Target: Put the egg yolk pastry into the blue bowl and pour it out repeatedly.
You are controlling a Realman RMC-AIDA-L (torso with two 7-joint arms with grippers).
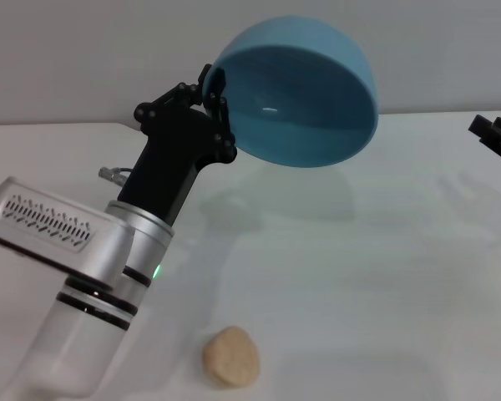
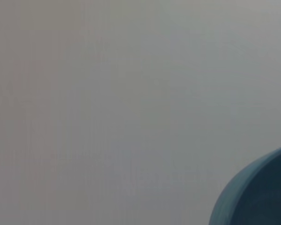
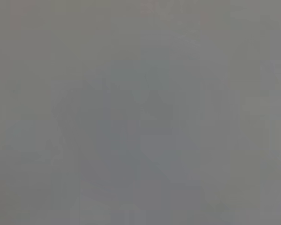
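I see a glossy, smooth blue bowl (image 1: pixel 305 100), apparently plastic, clamped in the matt black left gripper (image 1: pixel 213 92); the pastry (image 1: pixel 230 357) looks matt and grainy on a smooth, faintly reflective white table (image 1: pixel 359 276).

A pale, faintly glossy white surface (image 1: pixel 384 276) fills the head view from the middle of the frame down to its lower edge. The only thing lying directly on it is the egg yolk pastry (image 1: pixel 231 357), tan and rounded, at lower centre-left of the frame.
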